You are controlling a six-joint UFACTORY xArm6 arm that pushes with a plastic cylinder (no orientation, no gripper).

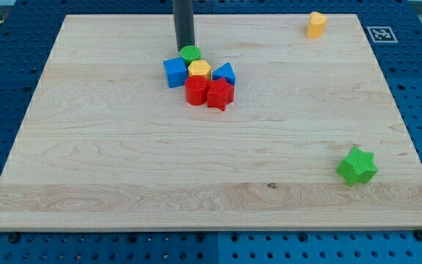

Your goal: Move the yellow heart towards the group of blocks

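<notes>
Small yellow plastic heart block (316,25) sits at view's top right, well apart from cluster. No claw here, just a dark rod; my tip (186,47) touches the green round block (190,53) at cluster's top. Risk: leaving carelessly scatters blue cube (174,72), yellow hexagon (199,70), blue triangle-ish block (225,73), red cylinder (195,91), red star (220,94). Green star (357,166) lower right, clear of path.

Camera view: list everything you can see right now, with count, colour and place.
yellow heart: 1, yellow-orange, top right, alone
green star: 1, green, lower right, alone
green round block: 1, green, top of the group
blue cube: 1, blue, group's left
yellow hexagon: 1, yellow, group's middle
blue block: 1, blue, group's right
red cylinder: 1, red, group's bottom
red star: 1, red, group's bottom right
wooden board: 1, light wood
my tip: 1, dark, beside the green round block
</notes>
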